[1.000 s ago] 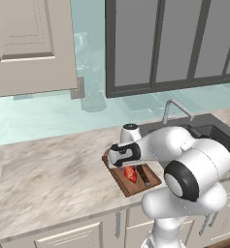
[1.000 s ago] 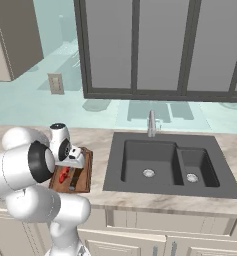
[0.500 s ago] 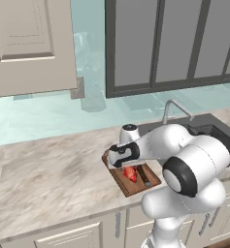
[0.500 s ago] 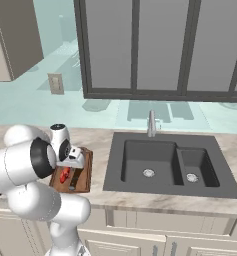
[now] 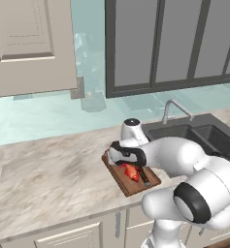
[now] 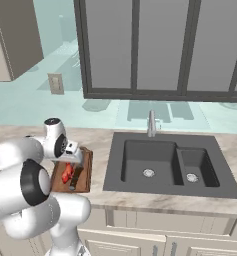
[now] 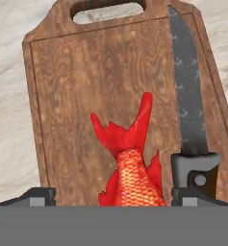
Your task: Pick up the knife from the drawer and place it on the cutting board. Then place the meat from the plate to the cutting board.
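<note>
We found the meat (image 7: 132,166) lying mid cutting board (image 7: 82,77), knife (image 7: 188,110) just beside it. Our end effector (image 5: 122,156) hovered over the board, probably spread open and empty. Meat looked soft, slick, light; best pinched across its thick middle.

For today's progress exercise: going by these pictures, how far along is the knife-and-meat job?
Both placements look done: the knife lies along one edge of the cutting board, and the meat rests on the board beside it. The pincer hangs open just above the meat, gripping nothing. Only drawing the arm away seems left.
</note>
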Tool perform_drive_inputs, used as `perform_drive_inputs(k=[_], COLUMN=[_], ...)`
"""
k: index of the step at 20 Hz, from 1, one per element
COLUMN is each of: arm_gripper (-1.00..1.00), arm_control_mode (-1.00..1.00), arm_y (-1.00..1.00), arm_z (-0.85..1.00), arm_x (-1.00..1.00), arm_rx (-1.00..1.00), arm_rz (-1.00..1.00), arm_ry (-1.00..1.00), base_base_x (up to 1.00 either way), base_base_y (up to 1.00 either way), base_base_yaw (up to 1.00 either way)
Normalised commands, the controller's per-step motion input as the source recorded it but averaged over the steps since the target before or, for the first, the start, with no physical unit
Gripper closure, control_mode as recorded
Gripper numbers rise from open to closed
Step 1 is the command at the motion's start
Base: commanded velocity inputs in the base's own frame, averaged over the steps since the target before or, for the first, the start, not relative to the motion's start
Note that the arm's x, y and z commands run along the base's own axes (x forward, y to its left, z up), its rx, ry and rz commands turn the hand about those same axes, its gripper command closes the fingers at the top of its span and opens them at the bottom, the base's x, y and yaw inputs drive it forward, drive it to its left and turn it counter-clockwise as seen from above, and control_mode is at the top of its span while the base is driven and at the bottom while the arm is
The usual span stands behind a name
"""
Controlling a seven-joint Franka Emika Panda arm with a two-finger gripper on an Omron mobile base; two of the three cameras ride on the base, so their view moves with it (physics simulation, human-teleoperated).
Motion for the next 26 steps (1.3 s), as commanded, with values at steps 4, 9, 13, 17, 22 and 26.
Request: perform_drive_inputs(k=[4,9,13,17,22,26], arm_gripper=[-1.00,-1.00,-1.00,-1.00,-1.00,-1.00], arm_control_mode=[-1.00,-1.00,-1.00,-1.00,-1.00,-1.00], arm_y=[-0.08,-0.19,-0.06,0.00,0.00,-0.12], arm_z=[0.63,0.80,0.99,0.99,0.97,0.93], arm_x=[-0.01,-0.10,-0.41,-0.64,-0.80,-1.00], arm_rx=[0.00,0.00,0.00,0.00,0.00,0.03], arm_rz=[0.04,0.12,0.08,0.04,0.05,0.02], arm_ry=[0.00,0.00,-0.04,-0.17,-0.22,-0.21], base_base_x=[0.00,0.00,0.00,0.00,0.00,0.00], base_base_y=[0.00,0.00,0.00,0.00,0.00,0.00], base_base_yaw=[0.00,0.00,0.00,0.00,0.00,0.00])
